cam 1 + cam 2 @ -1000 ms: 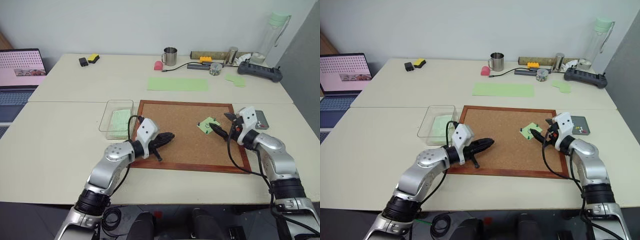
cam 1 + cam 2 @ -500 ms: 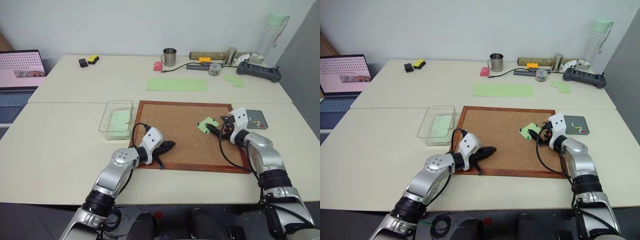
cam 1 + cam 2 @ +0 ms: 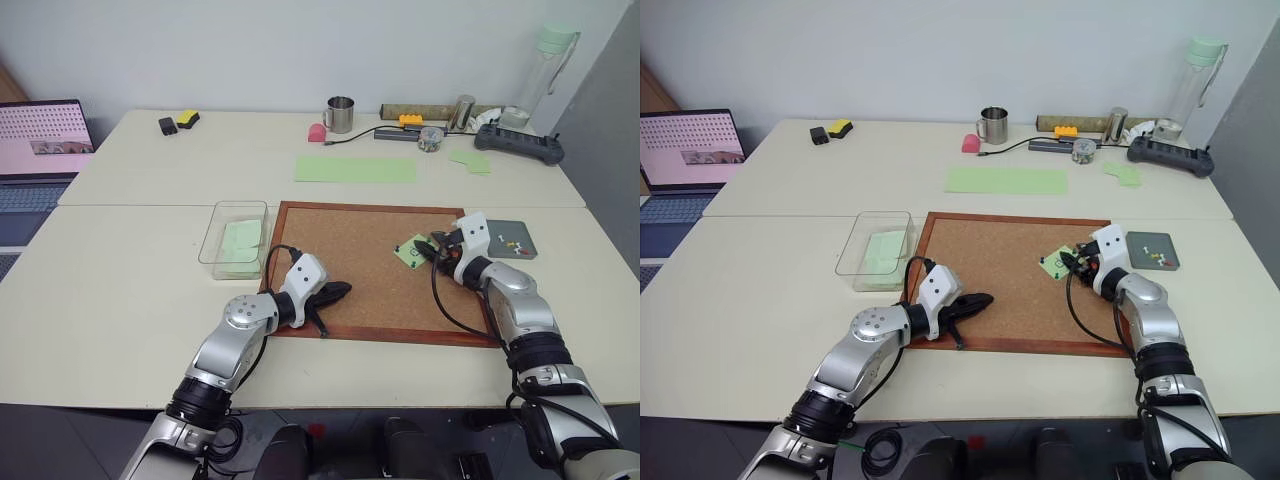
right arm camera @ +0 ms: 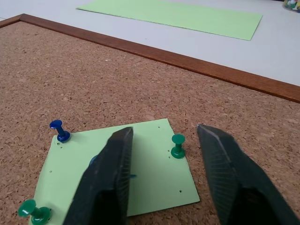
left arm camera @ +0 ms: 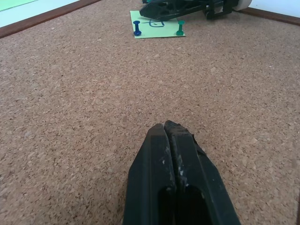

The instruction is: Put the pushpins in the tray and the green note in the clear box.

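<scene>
The green note (image 4: 140, 168) is pinned to the cork board (image 3: 370, 280) near the board's right side. Several pushpins hold it, among them a blue one (image 4: 59, 131) and a green one (image 4: 177, 145). My right gripper (image 4: 165, 132) is open and low over the note. Its fingers (image 4: 110, 173) stand either side of that green pushpin without touching it. More pins lie in the dark grey tray (image 3: 524, 252), just right of the board. The clear box (image 3: 210, 243) stands left of the board. My left gripper (image 5: 164, 129) is shut and empty over the board's front left part.
A long green paper strip (image 3: 355, 168) lies behind the board. A metal mug (image 3: 340, 113), a power strip (image 3: 518, 142), a tall bottle (image 3: 545, 70) and small items line the back of the table. A laptop (image 3: 40, 140) sits at the far left.
My right gripper has moved left and down onto the note, and its fingers have drawn closer together around a green pushpin. The left gripper has come down a little and is shut.
</scene>
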You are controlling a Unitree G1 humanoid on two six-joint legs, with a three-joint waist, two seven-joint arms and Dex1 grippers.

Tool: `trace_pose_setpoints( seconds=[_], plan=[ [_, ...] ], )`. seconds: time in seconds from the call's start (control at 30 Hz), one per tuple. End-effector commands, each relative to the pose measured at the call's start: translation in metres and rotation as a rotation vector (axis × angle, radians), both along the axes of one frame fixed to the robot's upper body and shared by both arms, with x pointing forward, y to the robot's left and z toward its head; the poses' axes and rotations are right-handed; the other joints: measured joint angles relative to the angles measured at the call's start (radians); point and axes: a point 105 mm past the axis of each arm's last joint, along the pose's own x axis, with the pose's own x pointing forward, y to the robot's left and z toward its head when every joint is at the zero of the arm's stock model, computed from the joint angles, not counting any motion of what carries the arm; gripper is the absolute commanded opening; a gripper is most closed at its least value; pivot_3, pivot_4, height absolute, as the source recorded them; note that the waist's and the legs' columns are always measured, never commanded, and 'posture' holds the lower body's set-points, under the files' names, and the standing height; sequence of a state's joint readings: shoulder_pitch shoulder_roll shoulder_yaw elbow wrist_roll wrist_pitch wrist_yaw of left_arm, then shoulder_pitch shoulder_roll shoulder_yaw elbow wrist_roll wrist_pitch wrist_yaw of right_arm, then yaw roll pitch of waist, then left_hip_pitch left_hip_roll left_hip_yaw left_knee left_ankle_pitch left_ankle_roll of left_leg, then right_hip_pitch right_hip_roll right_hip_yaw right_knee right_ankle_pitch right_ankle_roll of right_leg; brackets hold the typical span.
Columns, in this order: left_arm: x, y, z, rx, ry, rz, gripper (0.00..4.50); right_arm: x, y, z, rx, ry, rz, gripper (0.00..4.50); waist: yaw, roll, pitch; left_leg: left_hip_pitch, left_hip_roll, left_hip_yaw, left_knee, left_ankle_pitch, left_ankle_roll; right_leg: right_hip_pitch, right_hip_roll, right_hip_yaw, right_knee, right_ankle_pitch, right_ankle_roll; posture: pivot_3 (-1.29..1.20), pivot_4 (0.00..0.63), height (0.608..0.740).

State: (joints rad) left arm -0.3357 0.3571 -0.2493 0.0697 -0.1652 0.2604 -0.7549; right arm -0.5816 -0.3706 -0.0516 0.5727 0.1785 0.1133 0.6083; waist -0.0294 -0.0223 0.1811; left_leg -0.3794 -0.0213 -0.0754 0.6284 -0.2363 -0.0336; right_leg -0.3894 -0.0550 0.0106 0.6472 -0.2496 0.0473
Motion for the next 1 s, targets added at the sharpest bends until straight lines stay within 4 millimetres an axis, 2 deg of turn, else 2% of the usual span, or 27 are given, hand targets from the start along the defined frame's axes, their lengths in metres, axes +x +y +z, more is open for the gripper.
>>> trace_pose_setpoints(
  seconds=[0.03, 0.23, 0.27, 0.43, 0.57, 0.77, 0.9, 1.0],
  plan=[
    [-0.005, 0.003, -0.015, 0.023, 0.059, 0.015, 0.00, 0.004, 0.002, 0.016, 0.007, -0.060, 0.006, 1.32, 0.000, 0.000, 0.000, 0.000, 0.000, 0.000, 0.000, 0.000, 0.000, 0.000, 0.000, 0.000, 0.000, 0.000, 0.000, 0.00, 0.150, 0.740],
    [-0.001, 0.006, -0.015, 0.019, 0.059, 0.039, 0.00, 0.004, 0.002, 0.023, 0.023, -0.088, 0.010, 0.06, -0.001, 0.000, 0.000, 0.000, 0.000, 0.000, 0.000, 0.000, 0.000, 0.000, 0.000, 0.000, 0.000, 0.000, 0.000, 0.00, 0.150, 0.740],
    [-0.001, 0.006, -0.016, 0.021, 0.061, 0.041, 0.00, 0.004, 0.002, 0.025, 0.028, -0.094, 0.012, 0.01, -0.001, 0.000, 0.000, 0.000, 0.000, 0.000, 0.000, 0.000, 0.000, 0.000, 0.000, 0.000, 0.000, 0.000, 0.000, 0.00, 0.150, 0.740],
    [-0.004, 0.009, -0.021, 0.038, 0.077, 0.048, 0.00, -0.001, 0.011, 0.048, 0.100, -0.181, 0.057, 0.01, -0.001, 0.000, 0.000, 0.000, 0.000, 0.000, 0.000, 0.000, 0.000, 0.000, 0.000, 0.000, 0.000, 0.000, 0.000, 0.00, 0.150, 0.740],
    [-0.005, 0.009, -0.022, 0.041, 0.084, 0.046, 0.00, -0.002, 0.009, 0.064, 0.132, -0.231, 0.032, 0.01, -0.005, 0.001, 0.000, 0.000, 0.000, 0.000, 0.000, 0.000, 0.000, -0.001, 0.000, 0.001, 0.001, 0.000, 0.000, 0.00, 0.150, 0.740],
    [-0.006, 0.009, -0.025, 0.049, 0.095, 0.045, 0.00, -0.007, 0.009, 0.065, 0.105, -0.240, 0.053, 0.01, -0.004, 0.001, -0.001, 0.001, 0.000, 0.000, 0.000, 0.000, 0.000, 0.000, 0.000, 0.000, 0.001, 0.000, 0.000, 0.00, 0.150, 0.740],
    [-0.007, 0.009, -0.025, 0.048, 0.098, 0.044, 0.00, -0.007, -0.007, 0.070, 0.117, -0.265, -0.022, 0.01, -0.004, 0.001, -0.001, 0.001, 0.000, 0.000, 0.000, 0.000, 0.000, 0.000, 0.000, 0.000, 0.001, 0.000, 0.000, 0.00, 0.150, 0.740],
    [-0.008, 0.008, -0.026, 0.048, 0.100, 0.044, 0.00, -0.002, -0.036, 0.072, 0.083, -0.281, -0.173, 0.01, -0.003, 0.001, -0.001, 0.001, 0.000, 0.000, 0.000, 0.000, 0.000, 0.000, 0.000, 0.001, 0.001, 0.000, 0.000, 0.00, 0.150, 0.740]
  ],
)
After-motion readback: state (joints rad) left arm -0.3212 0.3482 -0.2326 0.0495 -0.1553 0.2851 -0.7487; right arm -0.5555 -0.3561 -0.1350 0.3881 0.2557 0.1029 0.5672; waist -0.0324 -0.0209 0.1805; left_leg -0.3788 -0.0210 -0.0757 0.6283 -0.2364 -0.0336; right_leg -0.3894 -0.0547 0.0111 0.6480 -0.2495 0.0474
